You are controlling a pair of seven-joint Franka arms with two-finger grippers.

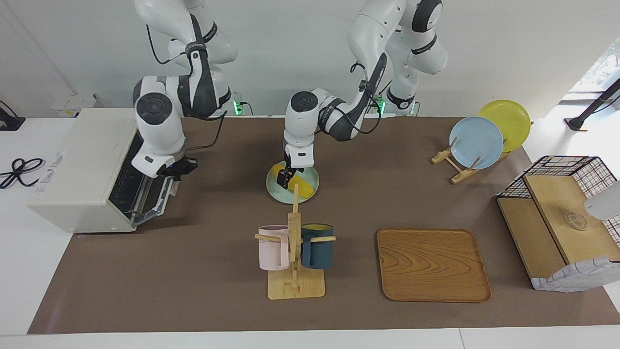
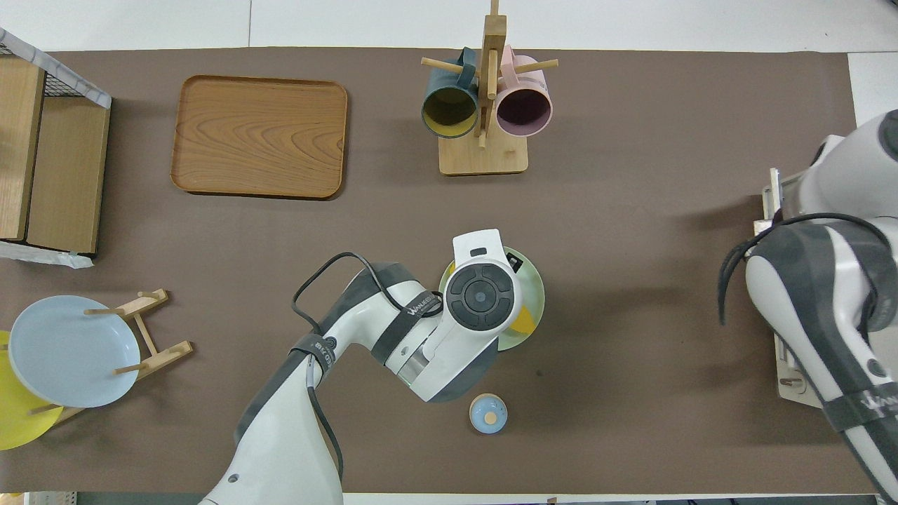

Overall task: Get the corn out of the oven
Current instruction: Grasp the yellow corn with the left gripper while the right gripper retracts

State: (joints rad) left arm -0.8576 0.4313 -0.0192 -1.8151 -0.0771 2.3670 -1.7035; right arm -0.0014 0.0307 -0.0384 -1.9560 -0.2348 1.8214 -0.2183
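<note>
The corn (image 1: 301,186) lies on a pale green plate (image 1: 314,177) in the middle of the table, well apart from the oven (image 1: 82,174) at the right arm's end. The left gripper (image 1: 286,178) is down at the corn's middle (facing view), fingers around it; I cannot tell if they pinch. The right gripper (image 1: 180,169), pressed together, is at the oven's open door (image 1: 154,202). From the plate, a mug rack (image 1: 294,252) stands at 6 o'clock.

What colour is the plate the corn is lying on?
Pale green; the plate under the corn shows best in the facing view.
</note>
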